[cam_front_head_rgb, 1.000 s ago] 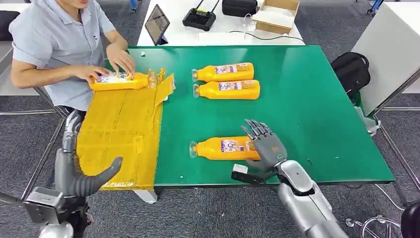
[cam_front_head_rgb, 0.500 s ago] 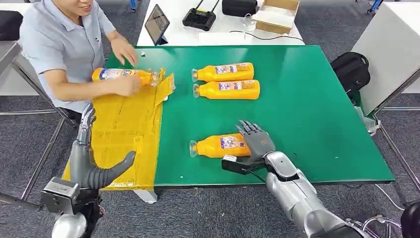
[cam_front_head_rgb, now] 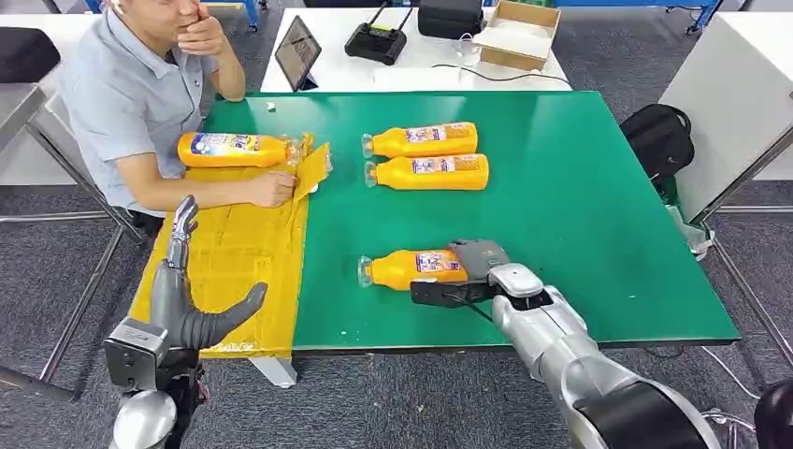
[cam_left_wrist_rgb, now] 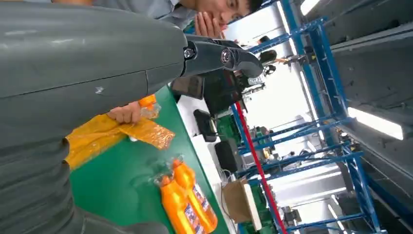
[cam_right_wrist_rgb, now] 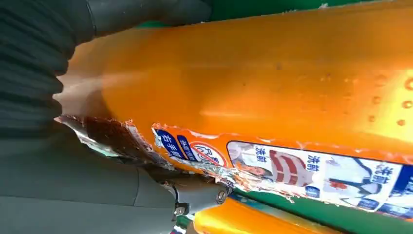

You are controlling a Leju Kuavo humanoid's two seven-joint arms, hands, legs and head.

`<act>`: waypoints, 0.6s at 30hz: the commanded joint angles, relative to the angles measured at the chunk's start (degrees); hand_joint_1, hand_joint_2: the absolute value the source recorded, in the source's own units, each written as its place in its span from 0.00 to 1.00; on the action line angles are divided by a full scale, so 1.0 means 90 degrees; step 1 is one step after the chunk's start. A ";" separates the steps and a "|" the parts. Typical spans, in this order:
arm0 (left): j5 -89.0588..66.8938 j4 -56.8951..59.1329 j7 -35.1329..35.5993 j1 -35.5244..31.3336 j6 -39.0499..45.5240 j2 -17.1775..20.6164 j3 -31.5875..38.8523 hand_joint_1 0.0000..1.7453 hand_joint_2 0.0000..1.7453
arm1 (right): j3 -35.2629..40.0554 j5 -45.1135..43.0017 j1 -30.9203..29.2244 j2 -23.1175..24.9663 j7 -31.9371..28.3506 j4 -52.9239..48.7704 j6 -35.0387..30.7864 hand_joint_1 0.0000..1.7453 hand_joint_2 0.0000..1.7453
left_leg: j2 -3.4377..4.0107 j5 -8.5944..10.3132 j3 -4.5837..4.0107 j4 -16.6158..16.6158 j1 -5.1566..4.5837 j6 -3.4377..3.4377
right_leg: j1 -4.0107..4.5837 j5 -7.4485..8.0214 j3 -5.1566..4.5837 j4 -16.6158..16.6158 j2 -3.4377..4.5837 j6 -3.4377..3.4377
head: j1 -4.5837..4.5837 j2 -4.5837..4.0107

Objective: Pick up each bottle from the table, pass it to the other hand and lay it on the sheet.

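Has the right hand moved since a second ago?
Yes. The right hand has come almost straight down from hovering above the near bottle onto its base end.

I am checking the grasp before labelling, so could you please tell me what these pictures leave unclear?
- Head view: the right hand covers the base of the near orange plastic bottle; finger closure hidden.
- Right wrist view: the label's small print is unreadable.
- Left wrist view: the left hand blocks most of the yellow sheet.

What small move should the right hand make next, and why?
Probably close the fingers and lift: the right hand lies over the base end of the nearest bottle, which rests on the green table, while the left hand waits open above the yellow sheet.
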 commanded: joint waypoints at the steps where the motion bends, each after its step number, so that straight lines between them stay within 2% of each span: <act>1: 0.0130 0.0551 0.0100 -0.0227 -0.0294 0.0046 -0.0194 0.00 1.00 | 0.0362 -0.0103 -0.0059 -0.0141 0.0184 0.0663 0.0695 1.00 1.00 | -0.0017 0.0007 0.0004 -0.0016 0.0003 0.0007 | 0.0007 0.0000 0.0057 -0.0019 -0.0025 -0.0015 | -0.0002 0.0000; 8: 0.0270 0.0645 0.0144 -0.0242 -0.0490 0.0069 -0.0232 0.00 1.00 | 0.0238 -0.0335 -0.0043 -0.0192 0.0064 0.0672 0.0755 1.00 1.00 | -0.0022 0.0009 0.0001 -0.0005 0.0003 0.0011 | 0.0006 -0.0001 0.0057 -0.0010 -0.0028 -0.0008 | -0.0002 0.0000; 11: 0.0518 0.0679 0.0123 -0.0092 -0.0618 0.0084 -0.0208 0.00 1.00 | -0.0669 -0.1616 0.0216 -0.0166 -0.1077 0.0465 0.0862 1.00 1.00 | -0.0032 0.0012 0.0002 -0.0008 0.0001 0.0012 | 0.0004 -0.0002 0.0059 -0.0013 -0.0038 -0.0008 | -0.0002 0.0000; 13: 0.0605 0.0497 0.0132 0.0218 -0.0592 0.0051 -0.0106 0.00 1.00 | -0.0967 -0.2164 0.0487 0.0017 -0.1517 0.0173 0.0635 1.00 1.00 | -0.0030 0.0011 0.0008 -0.0014 0.0004 0.0012 | 0.0007 -0.0001 0.0065 -0.0022 -0.0036 -0.0011 | -0.0002 0.0000; 14: 0.0643 0.0422 0.0202 0.0381 -0.0565 -0.0024 -0.0017 0.00 1.00 | -0.1182 -0.2557 0.0695 0.0172 -0.1878 -0.0156 0.0386 1.00 1.00 | -0.0014 0.0006 0.0014 -0.0014 0.0006 0.0010 | 0.0009 0.0000 0.0067 -0.0023 -0.0019 -0.0010 | -0.0002 0.0000; 16: 0.0684 0.0392 0.0285 0.0607 -0.0535 -0.0170 0.0060 0.00 1.00 | -0.1278 -0.3038 0.0999 0.0411 -0.1924 -0.0721 0.0214 1.00 1.00 | 0.0000 0.0002 0.0019 -0.0016 0.0006 0.0011 | 0.0010 0.0000 0.0074 -0.0024 -0.0005 -0.0012 | 0.0000 0.0000; 17: 0.0765 0.0493 0.0470 0.0703 -0.0379 -0.0426 0.0172 0.00 1.00 | -0.1656 -0.3802 0.1405 0.0632 -0.2341 -0.1542 -0.0108 1.00 1.00 | 0.0016 -0.0005 0.0024 -0.0011 0.0009 0.0007 | 0.0012 0.0001 0.0076 -0.0020 0.0013 -0.0009 | 0.0000 0.0000; 18: 0.0838 0.0594 0.0559 0.0739 -0.0216 -0.0619 0.0226 0.00 1.00 | -0.1656 -0.4016 0.1691 0.0703 -0.2317 -0.2162 -0.0323 1.00 1.00 | 0.0030 -0.0012 0.0025 -0.0021 0.0011 0.0004 | 0.0016 0.0006 0.0075 -0.0031 0.0021 -0.0020 | 0.0002 0.0000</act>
